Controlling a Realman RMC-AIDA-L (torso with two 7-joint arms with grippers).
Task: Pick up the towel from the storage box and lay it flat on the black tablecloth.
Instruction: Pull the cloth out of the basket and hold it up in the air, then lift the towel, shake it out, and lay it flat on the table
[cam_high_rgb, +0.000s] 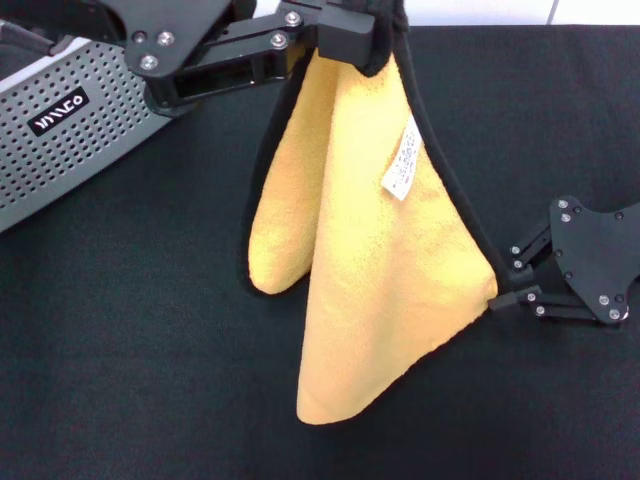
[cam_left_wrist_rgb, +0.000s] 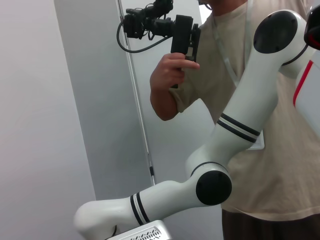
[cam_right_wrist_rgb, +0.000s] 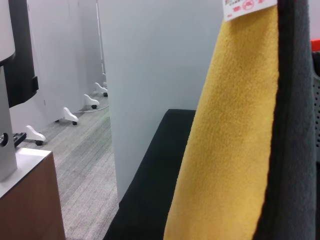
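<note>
The tablecloth (cam_high_rgb: 150, 370) covers nearly the whole head view, and the right wrist view shows a strip of it (cam_right_wrist_rgb: 150, 190) running toward a pale partition wall, with a grey floor beyond. At far left in the head view stands the box (cam_high_rgb: 70, 130), its perforated grey side and black label facing the camera.

The towel (cam_high_rgb: 370, 250) hangs in the air above the middle of the cloth, clear of the box. It drapes in two folds from a top corner, its black trim down both edges and its white label (cam_high_rgb: 402, 160) on the right side. The left gripper (cam_high_rgb: 365, 35) is clenched on that top corner at the far edge of the scene. The right gripper (cam_high_rgb: 500, 290) sits at the right, its fingers still part open around the towel's right corner.

The right wrist view shows the fleece (cam_right_wrist_rgb: 230, 130) up close. The left wrist view shows neither towel nor table: only a white robot arm (cam_left_wrist_rgb: 220, 165) and a person (cam_left_wrist_rgb: 260, 75) holding a camera rig (cam_left_wrist_rgb: 160, 25).
</note>
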